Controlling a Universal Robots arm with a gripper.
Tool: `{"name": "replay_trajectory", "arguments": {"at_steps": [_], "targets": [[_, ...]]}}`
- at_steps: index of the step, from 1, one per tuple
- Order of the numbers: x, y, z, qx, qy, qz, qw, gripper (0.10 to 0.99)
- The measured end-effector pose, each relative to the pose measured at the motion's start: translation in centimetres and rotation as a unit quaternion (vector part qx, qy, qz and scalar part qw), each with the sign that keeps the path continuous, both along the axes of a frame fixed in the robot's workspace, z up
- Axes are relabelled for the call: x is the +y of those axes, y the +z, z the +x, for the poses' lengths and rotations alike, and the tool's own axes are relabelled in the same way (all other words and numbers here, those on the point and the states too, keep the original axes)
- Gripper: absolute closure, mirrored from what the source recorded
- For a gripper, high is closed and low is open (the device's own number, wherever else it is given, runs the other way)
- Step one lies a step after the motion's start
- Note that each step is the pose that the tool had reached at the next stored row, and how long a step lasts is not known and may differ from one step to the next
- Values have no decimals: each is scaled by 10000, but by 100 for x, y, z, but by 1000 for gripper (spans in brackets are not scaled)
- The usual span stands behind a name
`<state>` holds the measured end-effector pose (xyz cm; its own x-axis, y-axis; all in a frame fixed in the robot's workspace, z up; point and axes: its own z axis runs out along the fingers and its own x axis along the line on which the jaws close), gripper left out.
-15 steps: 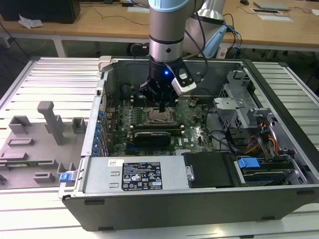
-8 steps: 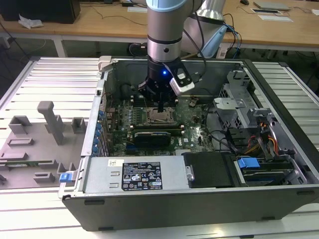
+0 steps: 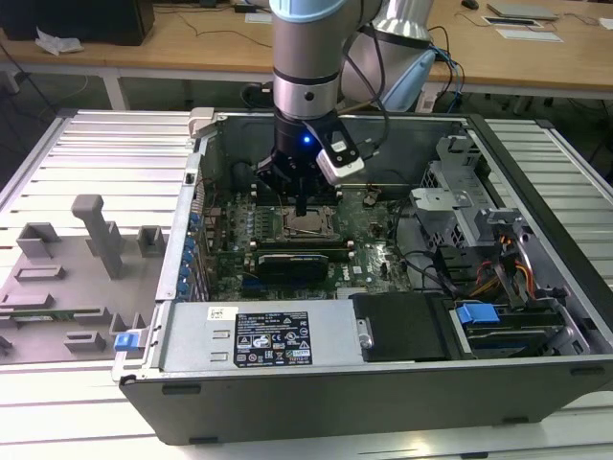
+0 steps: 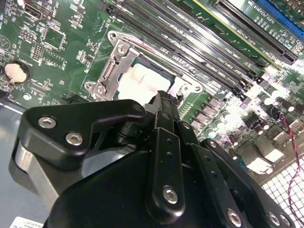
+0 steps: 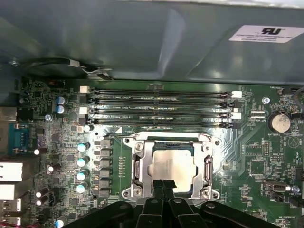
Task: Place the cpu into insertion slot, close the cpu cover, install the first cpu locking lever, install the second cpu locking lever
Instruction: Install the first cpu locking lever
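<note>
inside the open computer case (image 3: 383, 395), on the slatted table (image 3: 96, 153), we find the arm standing straight down over the motherboard (image 3: 374, 254). the gripper (image 3: 302, 205) hangs just above the socket, and a blue light glows on the wrist.

in the first wrist view the cpu (image 5: 172, 164) lies flat in the insertion slot (image 5: 171, 145), silver top up. the cpu cover (image 5: 137, 164) is down over it, its steel frame ringing the chip on all sides. we cannot tell whether the locking levers are latched.

gripper (image 5: 164, 184) in the same view: both fingertips pressed together, nothing between them. they sit at the cover's edge away from the memory slots (image 5: 161, 109). contact with the frame: cannot tell.

the second wrist view agrees. the gripper (image 4: 164, 98) ends right at the rim of the cover (image 4: 114, 66), with the chip (image 4: 140, 80) showing pale through the cut-out and the memory slots (image 4: 204, 52) beyond.

other notes: a coin battery (image 5: 279, 122) sits on the board, well apart from the socket. in the exterior view a long black card (image 3: 297, 261) lies just beside the socket, and a grey labelled box (image 3: 259, 335) sits against the near wall. a grey fixture tray (image 3: 67, 278) rests on the table at the exterior view's left.
</note>
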<state>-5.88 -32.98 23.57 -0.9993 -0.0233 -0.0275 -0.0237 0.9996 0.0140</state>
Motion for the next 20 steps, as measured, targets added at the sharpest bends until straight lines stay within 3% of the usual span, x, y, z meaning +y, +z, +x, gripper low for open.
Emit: {"name": "replay_trajectory", "arguments": {"at_steps": [7,20], "targets": [[0,0,-126,0,0,0,10000,980],[0,0,-258,0,0,0,10000,980]]}}
